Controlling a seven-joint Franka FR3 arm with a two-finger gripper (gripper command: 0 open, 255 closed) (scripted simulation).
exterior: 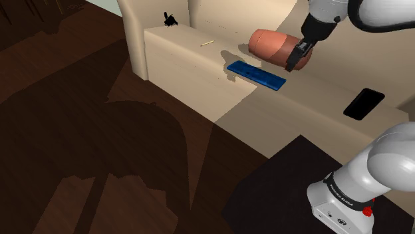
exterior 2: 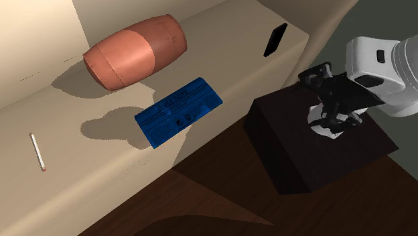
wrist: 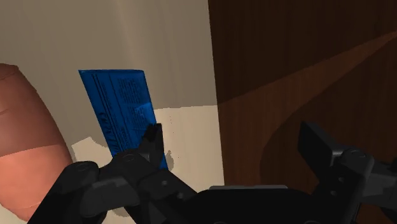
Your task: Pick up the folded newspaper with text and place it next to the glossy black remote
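Folded newspaper [exterior: 256, 74] [exterior 2: 179, 110] [wrist: 121, 114]: found as a thin blue slab with printed text, lying flat on the beige seat [exterior: 186, 53] just below the claw [exterior: 297, 58] [wrist: 235, 137] and off to the side of one finger rather than centred between the two. Saw the claw hanging wide open above it, fingers well apart, nothing held. Noted the rust-coloured bolster cushion [exterior: 269, 45] [exterior 2: 134, 52] close beside the claw on the paper's far side, and the black remote [exterior: 364, 103] [exterior 2: 274, 39] well apart from the claw on the opposite side, along the same seat. Spotted the seat's front edge and the dark wooden floor [wrist: 305, 76] under the claw's other finger.

Judged the paper light, thin and likely limp, so prone to drooping or fanning open if taken by a corner. Reckoned little height for the pads to bite on while flat. Thought best to straddle the short width near the middle, pressing down to the seat before closing. Expected a sideways shift to be needed first, clear of the cushion.
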